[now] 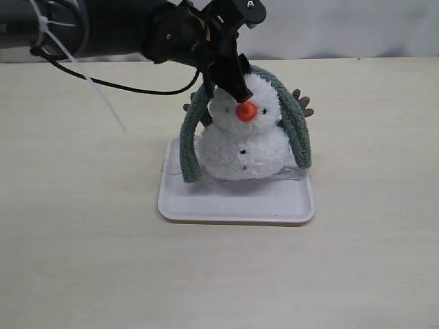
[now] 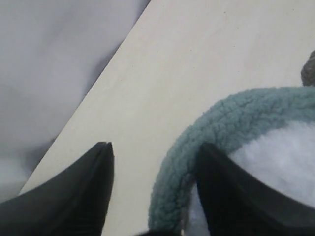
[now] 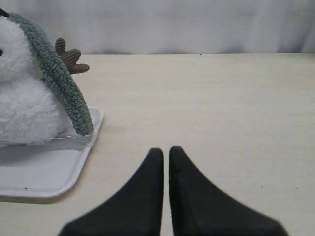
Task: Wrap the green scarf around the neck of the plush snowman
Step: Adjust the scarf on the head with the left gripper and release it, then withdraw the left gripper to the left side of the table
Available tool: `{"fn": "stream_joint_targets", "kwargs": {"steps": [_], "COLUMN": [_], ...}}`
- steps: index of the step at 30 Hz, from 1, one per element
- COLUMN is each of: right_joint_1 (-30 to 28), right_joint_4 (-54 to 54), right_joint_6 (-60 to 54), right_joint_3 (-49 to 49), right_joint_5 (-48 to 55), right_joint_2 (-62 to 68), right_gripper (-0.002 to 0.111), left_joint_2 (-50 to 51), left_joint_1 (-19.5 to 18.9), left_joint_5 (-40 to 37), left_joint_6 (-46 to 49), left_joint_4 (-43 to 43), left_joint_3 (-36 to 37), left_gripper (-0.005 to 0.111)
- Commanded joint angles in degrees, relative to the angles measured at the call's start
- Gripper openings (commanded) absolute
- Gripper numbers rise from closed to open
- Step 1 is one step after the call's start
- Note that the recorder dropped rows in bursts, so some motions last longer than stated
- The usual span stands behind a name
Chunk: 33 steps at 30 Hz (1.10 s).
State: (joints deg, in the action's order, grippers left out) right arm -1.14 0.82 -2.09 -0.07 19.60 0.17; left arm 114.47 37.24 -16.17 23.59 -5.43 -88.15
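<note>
Exterior view: small white fluffy 2-ball plush snowman [image 1: 243,147] sits upright on a white rectangular tray [image 1: 233,205], which rests on the pale wooden table [image 1: 82,240].
Scarf: long grey-green fuzzy knit scarf [image 1: 296,127] arches over the top of the snowman's head, 1 end hanging down each side to the tray.
Neck: snowman's neck [image 1: 226,127] shows white at the front; the scarf lies over the head, not around the neck.
Left gripper: my left gripper [image 1: 230,79] sits at the head, just above the orange nose [image 1: 246,111]. Its fingers [image 2: 83,196] stand apart, with the scarf loose against 1 of them.
Right gripper: my right gripper [image 3: 166,150] is low over the table, apart from the tray, with its fingers closed on nothing.
</note>
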Motion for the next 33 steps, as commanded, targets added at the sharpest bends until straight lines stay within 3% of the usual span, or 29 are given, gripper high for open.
{"fn": "stream_joint_targets", "kwargs": {"steps": [1, 7, 10, 14, 23, 27, 33], "right_joint_1": [-0.1, -0.1, -0.1, -0.1, -0.1, -0.1, -0.1], "right_joint_4": [0.1, 0.1, 0.1, 0.1, 0.1, 0.1, 0.1], "right_joint_6": [0.0, 0.0, 0.0, 0.0, 0.0, 0.0, 0.0], "right_joint_3": [0.1, 0.1, 0.1, 0.1, 0.1, 0.1, 0.1], "right_joint_5": [0.1, 0.1, 0.1, 0.1, 0.1, 0.1, 0.1], "right_joint_2": [-0.2, -0.2, -0.2, -0.2, -0.2, -0.2, -0.2], "right_gripper": [0.004, 0.004, 0.004, 0.004, 0.004, 0.004, 0.004], "left_joint_2": [-6.0, -10.5, -13.0, -19.0, -36.8, -43.9, -48.6], "left_joint_1": [0.1, 0.1, 0.1, 0.1, -0.2, -0.2, -0.2], "left_joint_5": [-5.4, -16.3, -21.3, -17.4, -4.0, -2.4, 0.0], "left_joint_6": [-0.5, -1.3, -3.4, -6.4, -9.1, -10.6, -10.2], "left_joint_4": [0.0, 0.1, 0.3, 0.3, 0.4, 0.7, 7.7], "left_joint_3": [0.0, 0.0, 0.4, 4.7, 22.8, 27.8, 34.1], "left_gripper": [0.051, 0.046, 0.018, 0.000, 0.000, 0.000, 0.000]}}
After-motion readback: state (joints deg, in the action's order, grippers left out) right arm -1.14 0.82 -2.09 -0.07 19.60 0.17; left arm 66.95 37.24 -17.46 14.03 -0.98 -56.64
